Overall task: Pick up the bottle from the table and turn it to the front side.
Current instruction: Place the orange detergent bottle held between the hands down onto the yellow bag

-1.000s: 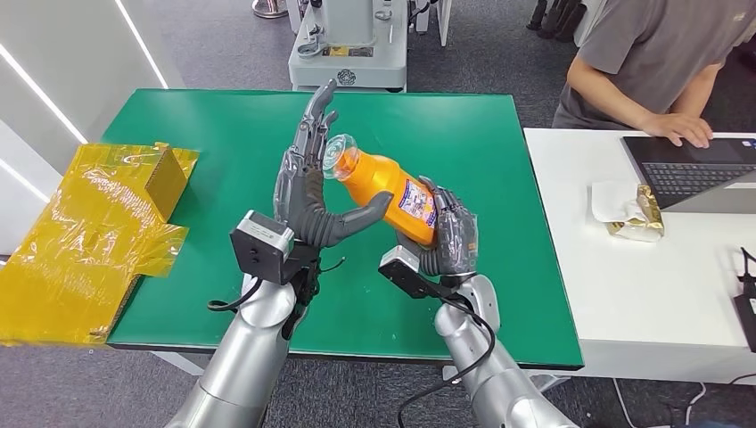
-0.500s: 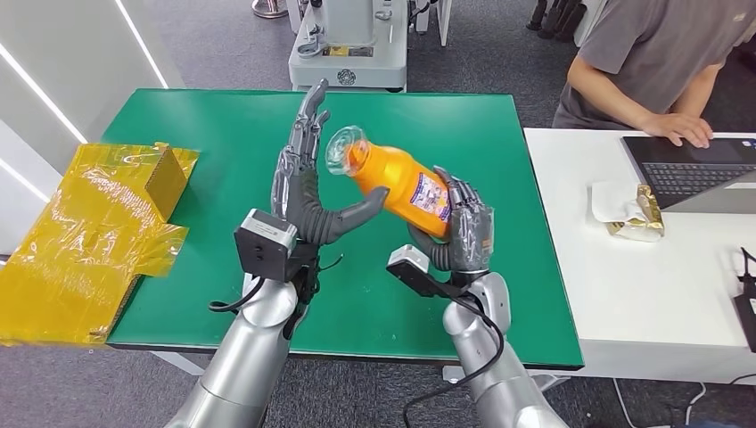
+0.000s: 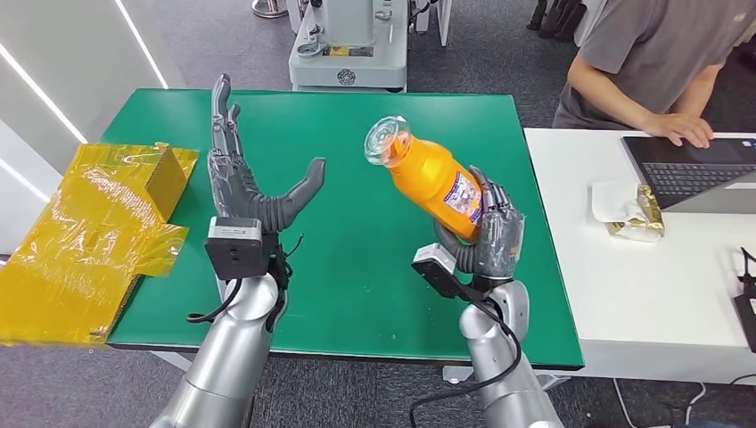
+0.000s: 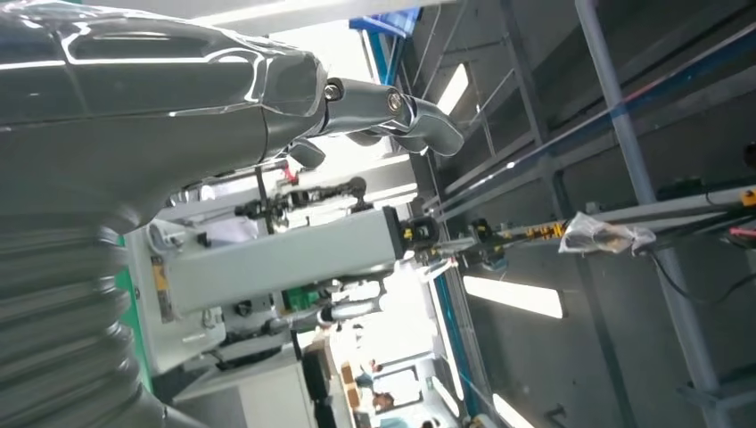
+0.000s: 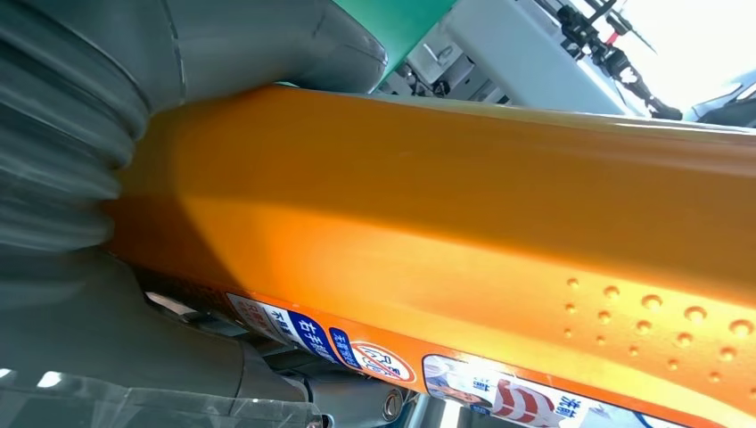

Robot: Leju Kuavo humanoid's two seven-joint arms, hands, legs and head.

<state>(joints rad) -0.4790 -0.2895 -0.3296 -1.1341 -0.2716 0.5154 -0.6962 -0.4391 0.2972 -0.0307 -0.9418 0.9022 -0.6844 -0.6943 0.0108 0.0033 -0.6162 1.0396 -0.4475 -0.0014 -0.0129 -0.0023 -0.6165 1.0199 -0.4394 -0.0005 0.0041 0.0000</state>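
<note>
My right hand (image 3: 488, 234) grips an orange bottle (image 3: 430, 176) by its lower part, above the green table (image 3: 374, 294). The bottle tilts with its clear cap toward the upper left, and its label faces right. Close up in the right wrist view, the orange bottle (image 5: 464, 223) runs across the frame with its label strip along one side, and my right hand's thumb (image 5: 267, 45) lies against it. My left hand (image 3: 242, 178) stands upright over the table's left part, fingers spread and holding nothing, well apart from the bottle. The left wrist view has my left hand (image 4: 152, 98) against the room behind.
Yellow plastic wrap with a box (image 3: 98, 223) lies over the table's left edge. A white desk (image 3: 642, 285) at the right carries a laptop (image 3: 691, 169) and a wrapped packet (image 3: 628, 212); a person (image 3: 660, 62) leans over it. A grey machine (image 3: 349, 45) stands behind the table.
My left hand has moved left, away from the bottle. My right hand has carried the bottle right and raised it.
</note>
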